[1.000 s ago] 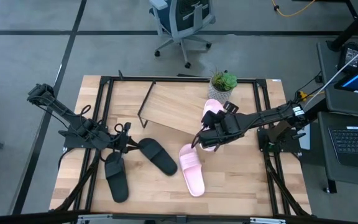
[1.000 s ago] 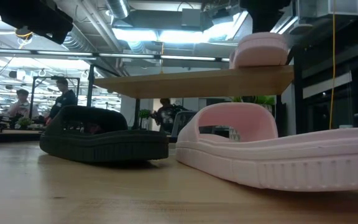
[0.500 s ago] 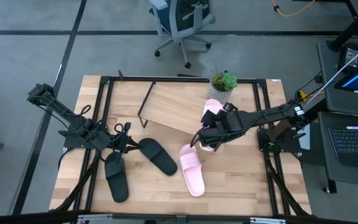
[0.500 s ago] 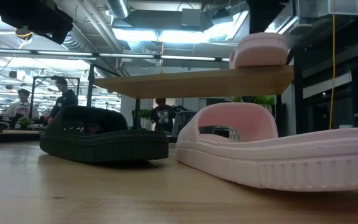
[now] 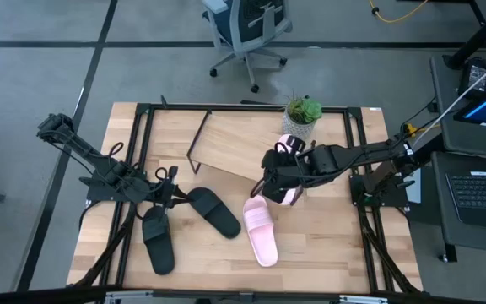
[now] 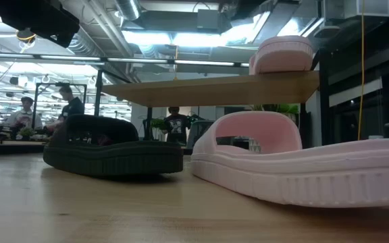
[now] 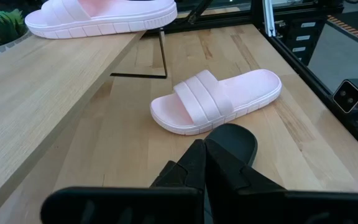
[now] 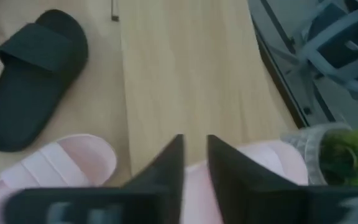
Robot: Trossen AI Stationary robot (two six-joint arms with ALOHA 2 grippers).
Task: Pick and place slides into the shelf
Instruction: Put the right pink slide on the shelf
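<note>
The shelf (image 5: 234, 148) stands at the table's far middle. One pink slide (image 5: 288, 145) lies sole-down on its right end, seen also in the low view (image 6: 282, 54). My right gripper (image 5: 266, 184) hovers over that slide, its fingers a little open (image 8: 194, 155); I see no contact. The second pink slide (image 5: 260, 230) lies on the table near the shelf. Two black slides (image 5: 213, 211) (image 5: 159, 241) lie left of it. My left gripper (image 5: 172, 187) waits shut beside the nearer black slide (image 7: 235, 140).
A potted plant (image 5: 303, 111) stands at the shelf's far right corner, close to my right arm. Black frame rails (image 5: 363, 160) run along the table's edges. Bare wood shows at the table's near right (image 5: 327, 245). People stand in the room beyond (image 6: 69, 104).
My right gripper has moved toward the table's left edge, above the pink slide on the shelf. That slide has stayed on the board.
</note>
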